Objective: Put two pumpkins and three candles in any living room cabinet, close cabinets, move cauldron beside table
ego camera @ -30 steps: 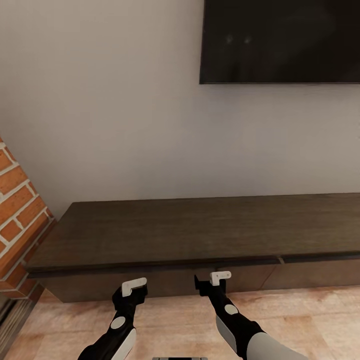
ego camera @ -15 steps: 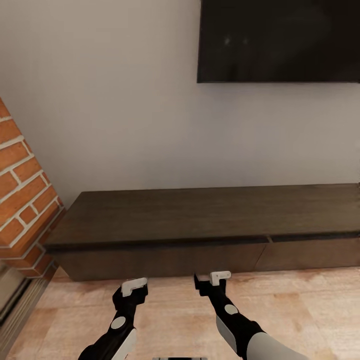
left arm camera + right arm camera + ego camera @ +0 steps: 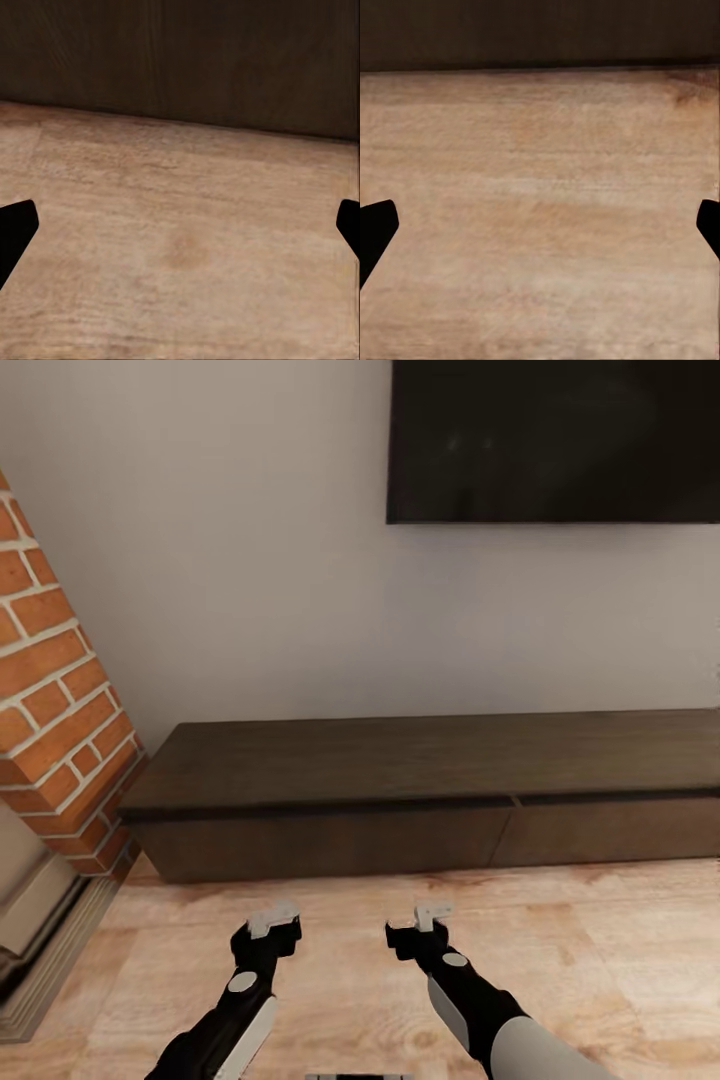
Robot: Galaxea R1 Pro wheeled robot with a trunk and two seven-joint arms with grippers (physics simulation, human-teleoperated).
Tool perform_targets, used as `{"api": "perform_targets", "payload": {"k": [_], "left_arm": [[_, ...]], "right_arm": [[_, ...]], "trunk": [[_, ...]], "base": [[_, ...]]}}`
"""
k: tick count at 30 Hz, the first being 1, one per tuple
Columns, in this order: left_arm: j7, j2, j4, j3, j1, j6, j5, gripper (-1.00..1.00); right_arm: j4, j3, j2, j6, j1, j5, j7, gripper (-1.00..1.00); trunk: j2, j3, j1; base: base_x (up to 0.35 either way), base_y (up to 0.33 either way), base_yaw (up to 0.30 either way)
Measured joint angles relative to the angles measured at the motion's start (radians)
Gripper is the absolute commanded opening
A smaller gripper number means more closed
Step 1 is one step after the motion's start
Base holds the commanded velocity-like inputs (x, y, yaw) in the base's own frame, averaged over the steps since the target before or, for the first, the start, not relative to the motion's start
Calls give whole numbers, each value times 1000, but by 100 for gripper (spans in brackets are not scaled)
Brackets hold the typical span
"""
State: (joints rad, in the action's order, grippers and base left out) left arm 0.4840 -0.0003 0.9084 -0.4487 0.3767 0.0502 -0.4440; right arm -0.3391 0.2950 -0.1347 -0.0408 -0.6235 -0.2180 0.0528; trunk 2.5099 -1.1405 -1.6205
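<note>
**Both hands empty in front of the closed cabinet**

The cabinet [image 3: 420, 800] stands against the pale wall, a long, low, dark-brown wooden unit with its flat drawer fronts flush and shut; a thin seam between two fronts shows near the middle. Above the cabinet hangs a dark television [image 3: 555, 440], and beside the cabinet's left end rises a red brick column [image 3: 55, 690]. In front of the cabinet lies a light wooden floor [image 3: 600, 950].

The left hand [image 3: 270, 922] and the right hand [image 3: 430, 916] hover over the floor just short of the cabinet's front, well apart from each other. In the wrist views each hand's two dark fingertips [image 3: 15, 232] [image 3: 375, 229] sit wide apart with bare floor between them, so both are spread and carry nothing. The cabinet's dark front [image 3: 180, 60] fills the far edge of the left wrist view.

Handling is a matter of judgement: the drawer fronts look stiff, smooth and handleless, so there is no knob to pinch. The likeliest hold is a fingertip hooked into the shadowed gap under the cabinet's top edge, pulling straight out; the slick face would give a poor grip otherwise. A wooden drawer should slide with modest weight.

No brand, label or writing can be read on anything here.
</note>
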Motion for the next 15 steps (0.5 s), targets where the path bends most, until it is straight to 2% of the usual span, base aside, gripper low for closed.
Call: {"api": "perform_targets", "payload": {"k": [1,2,3,5,6,7,8,10,12,15], "left_arm": [[28,1,59,8,0,120,-2,100],[37,1,81,16,0,166,-3,100],[55,-1,142,57,0,295,-4,100],[64,-2,230,146,0,468,-9,100],[66,-6,291,218,-1,580,-21,100],[67,-8,328,264,-1,647,-35,100],[68,-10,356,298,-1,704,-52,100],[69,-11,397,339,-1,796,-91,100],[70,-12,431,356,-1,857,-120,100],[72,-12,458,364,-2,895,-138,100]], "right_arm": [[-40,-1,-1,88,0,0,1,100],[-58,-2,-1,125,0,1,1,100],[-114,-6,0,230,0,2,1,100],[-206,-18,0,369,-1,2,1,100],[-283,-28,0,456,-1,3,1,100],[-341,-32,-1,505,-1,2,1,100],[-399,-34,0,545,-1,2,1,100],[-499,-35,0,604,0,1,1,100],[-553,-35,1,642,1,0,1,100],[-581,-36,1,663,1,-1,1,100]], "trunk": [[0,0,0],[0,0,0],[0,0,0],[0,0,0],[0,0,1],[0,0,1],[0,0,1],[0,0,1],[0,0,0],[0,0,0]], "base": [[-245,-21,0],[-177,-11,0],[-113,-7,0],[-55,-3,0],[-24,-1,0],[-15,-1,0],[-10,-1,0],[-16,0,0],[-82,0,0],[-45,0,0]]}}
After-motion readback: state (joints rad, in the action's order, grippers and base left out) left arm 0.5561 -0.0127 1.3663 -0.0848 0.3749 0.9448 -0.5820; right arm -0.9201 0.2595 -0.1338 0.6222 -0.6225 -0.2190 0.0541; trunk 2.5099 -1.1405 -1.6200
